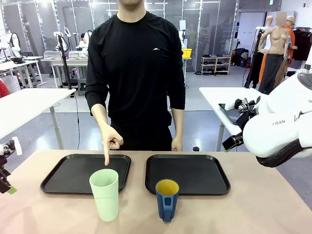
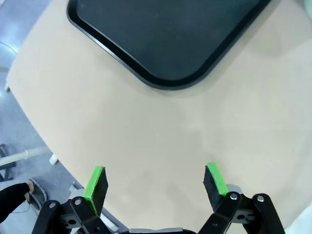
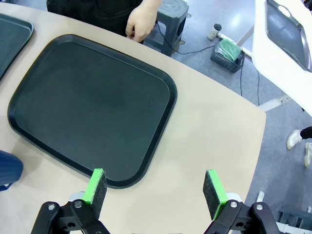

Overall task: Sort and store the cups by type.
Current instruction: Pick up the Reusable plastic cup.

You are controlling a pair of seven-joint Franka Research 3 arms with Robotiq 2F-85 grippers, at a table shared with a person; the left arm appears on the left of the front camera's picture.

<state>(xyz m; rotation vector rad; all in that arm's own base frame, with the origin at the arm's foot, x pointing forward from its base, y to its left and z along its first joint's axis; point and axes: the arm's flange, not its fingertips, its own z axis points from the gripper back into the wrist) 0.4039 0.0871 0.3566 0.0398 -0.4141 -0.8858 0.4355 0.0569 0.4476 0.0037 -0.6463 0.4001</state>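
While front-on, tumbler [image 1: 104,194] (mug [image 1: 167,200] beside)

Tan worktop [image 1: 253,209] carries two black trays side by side, slightly apart: left tray [image 1: 63,178], right tray [image 1: 195,173]. Person in black top [image 1: 134,73] stands behind. Grey stool [image 3: 170,12] on floor.

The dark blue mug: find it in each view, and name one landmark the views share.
Front view: dark blue mug bottom centre, in front of the right tray.
Right wrist view: a blue sliver at the left edge, beside that tray.
Left wrist view: the left tray and tan table instead.
Shared landmark: that table.
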